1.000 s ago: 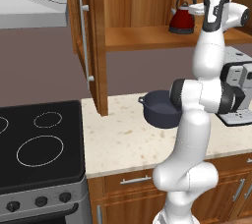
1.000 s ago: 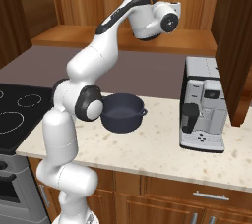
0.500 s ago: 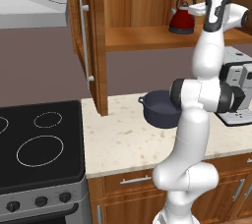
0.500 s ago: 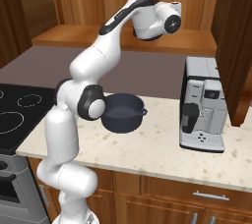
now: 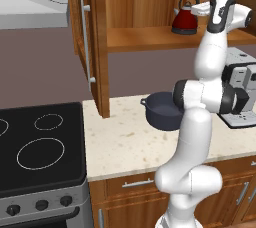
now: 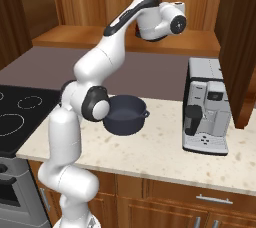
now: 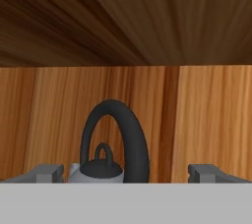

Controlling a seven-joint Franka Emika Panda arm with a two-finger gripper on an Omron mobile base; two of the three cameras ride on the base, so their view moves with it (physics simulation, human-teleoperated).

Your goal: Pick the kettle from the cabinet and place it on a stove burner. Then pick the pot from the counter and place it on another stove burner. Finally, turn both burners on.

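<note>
Arching black over a glossy red kettle (image 5: 185, 20) — its handle (image 7: 118, 134).

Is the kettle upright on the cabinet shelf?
Upright: the kettle sits flat on the cabinet shelf, black handle arching straight up ahead of the open tool.

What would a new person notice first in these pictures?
The white robot arm reaching up into the brown wood wall cabinet, its open gripper facing the glossy red kettle on the shelf. Below, a round dark blue-grey pot sits on the beige speckled counter.
</note>
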